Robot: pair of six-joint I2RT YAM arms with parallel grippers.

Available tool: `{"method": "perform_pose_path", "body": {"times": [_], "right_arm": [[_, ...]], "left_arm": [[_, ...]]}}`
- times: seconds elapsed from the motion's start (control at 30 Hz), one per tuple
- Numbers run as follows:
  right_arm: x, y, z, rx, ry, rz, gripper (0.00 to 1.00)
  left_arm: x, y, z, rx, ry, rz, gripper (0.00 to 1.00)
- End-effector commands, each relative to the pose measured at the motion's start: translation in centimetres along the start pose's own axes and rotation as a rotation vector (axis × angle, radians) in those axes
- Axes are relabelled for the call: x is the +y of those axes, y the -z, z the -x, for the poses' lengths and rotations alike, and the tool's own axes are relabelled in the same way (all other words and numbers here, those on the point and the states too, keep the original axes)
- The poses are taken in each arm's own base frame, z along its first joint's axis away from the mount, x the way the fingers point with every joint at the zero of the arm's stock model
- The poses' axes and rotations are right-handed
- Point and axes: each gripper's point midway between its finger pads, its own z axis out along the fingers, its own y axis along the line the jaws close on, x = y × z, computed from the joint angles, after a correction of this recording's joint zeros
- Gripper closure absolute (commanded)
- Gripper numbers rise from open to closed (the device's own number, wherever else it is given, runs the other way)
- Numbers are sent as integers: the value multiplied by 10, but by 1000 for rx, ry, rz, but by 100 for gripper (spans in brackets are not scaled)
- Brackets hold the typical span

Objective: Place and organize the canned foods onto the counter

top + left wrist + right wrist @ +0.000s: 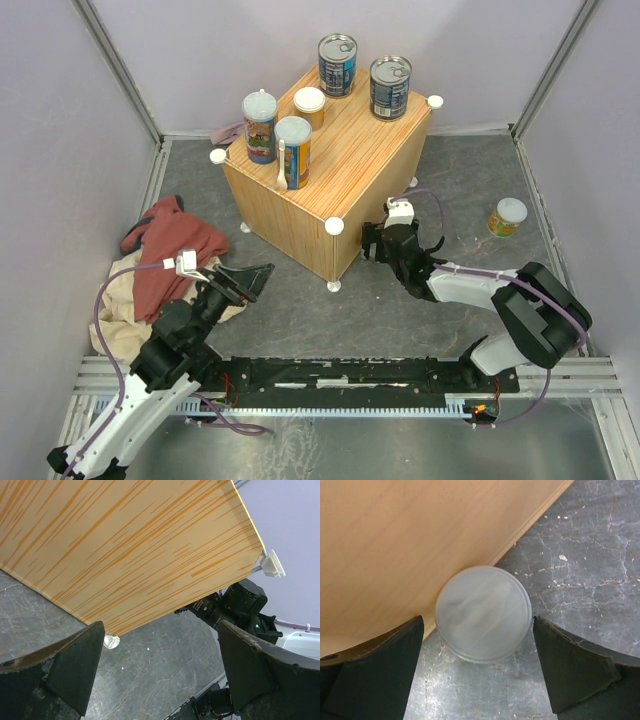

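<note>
The counter is a wood-grain box in the middle of the floor. On its top stand two blue ring-pull cans, two taller orange/blue cans and one short pale-lidded can. Another short can stands on the floor at the right. A third short can sits on the floor against the counter's side. My right gripper hangs over it, open, with one jaw on each side. That can is hidden in the top view. My left gripper is open and empty near the counter's front corner.
A red cloth lies on a beige cloth at the left, close to my left arm. A small pink cloth lies behind the counter. Walls close in the grey floor. The arms' rail runs along the near edge.
</note>
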Motion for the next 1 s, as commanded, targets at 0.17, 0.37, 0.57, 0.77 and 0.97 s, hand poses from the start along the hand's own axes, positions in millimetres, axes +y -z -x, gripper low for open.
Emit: {"method": "perform_pose_path", "body": {"times": [0.17,0.37,0.57,0.77,0.97], "right_arm": [[7,-13,18,-96,-8,4,9],[-2,-7,18,-119,-21,-18,74],[-10,20,30,-161,-29,-20,76],[-16,64,57,-198,-30,-8,82],[-24,110,89,-241,-44,11,86]], "left_arm": [[-11,-1,10,-37,23,-33,0],[-13,3,13,-44,31,-40,0],[-16,6,14,-42,32,-47,0],[-16,6,14,-39,30,-49,0],[-16,6,13,-36,31,-48,0]]}}
